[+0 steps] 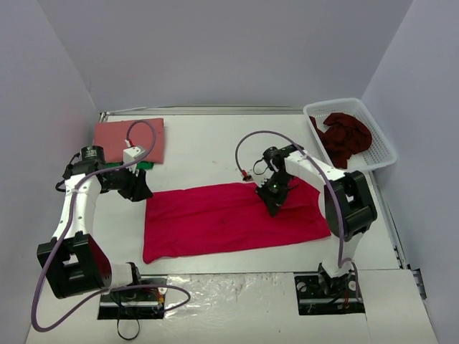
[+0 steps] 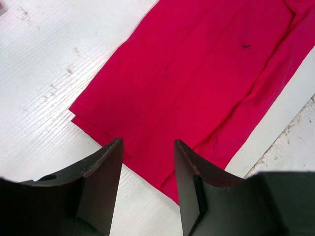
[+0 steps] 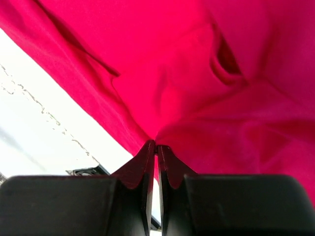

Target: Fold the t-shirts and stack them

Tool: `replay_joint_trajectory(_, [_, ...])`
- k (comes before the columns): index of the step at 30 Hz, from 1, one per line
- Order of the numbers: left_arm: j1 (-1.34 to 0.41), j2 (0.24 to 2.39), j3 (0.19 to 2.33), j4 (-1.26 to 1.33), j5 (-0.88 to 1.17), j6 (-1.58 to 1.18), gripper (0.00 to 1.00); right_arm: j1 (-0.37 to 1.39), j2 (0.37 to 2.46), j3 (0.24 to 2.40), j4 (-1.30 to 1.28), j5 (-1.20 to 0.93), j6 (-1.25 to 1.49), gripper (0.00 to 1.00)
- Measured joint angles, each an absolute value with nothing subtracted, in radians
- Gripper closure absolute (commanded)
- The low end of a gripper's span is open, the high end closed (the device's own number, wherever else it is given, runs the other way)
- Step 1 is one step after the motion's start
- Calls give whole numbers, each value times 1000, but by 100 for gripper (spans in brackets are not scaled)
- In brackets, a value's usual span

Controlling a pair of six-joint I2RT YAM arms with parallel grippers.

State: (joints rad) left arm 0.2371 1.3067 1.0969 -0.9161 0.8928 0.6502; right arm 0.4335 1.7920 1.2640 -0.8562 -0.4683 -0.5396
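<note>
There are four soft shirts. The crimson shirt (image 1: pixel 215 218) lies flat at the middle of the table (image 1: pixel 208 143). The salmon shirt (image 1: pixel 118 140) is a folded rectangle on top of a green one at the far left corner. The maroon shirt (image 1: pixel 344 136) is crumpled in one white lattice basket (image 1: pixel 343 101). The left gripper (image 2: pixel 147 142) has its fingers spread and empty; the right gripper (image 3: pixel 156 143) pinches crimson cloth.

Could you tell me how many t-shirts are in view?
4: a crimson shirt spread mid-table, a salmon shirt folded far left, a green one under it, a maroon shirt crumpled in the basket, possibly hiding more.
</note>
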Motion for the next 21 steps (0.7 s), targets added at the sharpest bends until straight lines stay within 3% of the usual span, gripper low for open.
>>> replay_joint_trajectory(10, [237,1305,1091,-915,890,649,56,484,2000,1293,-868,-472,-552,88])
replay_joint_trajectory(21, [237,1305,1084,-913,889,644,56,515,2040,1384,-901,-484,-555,81])
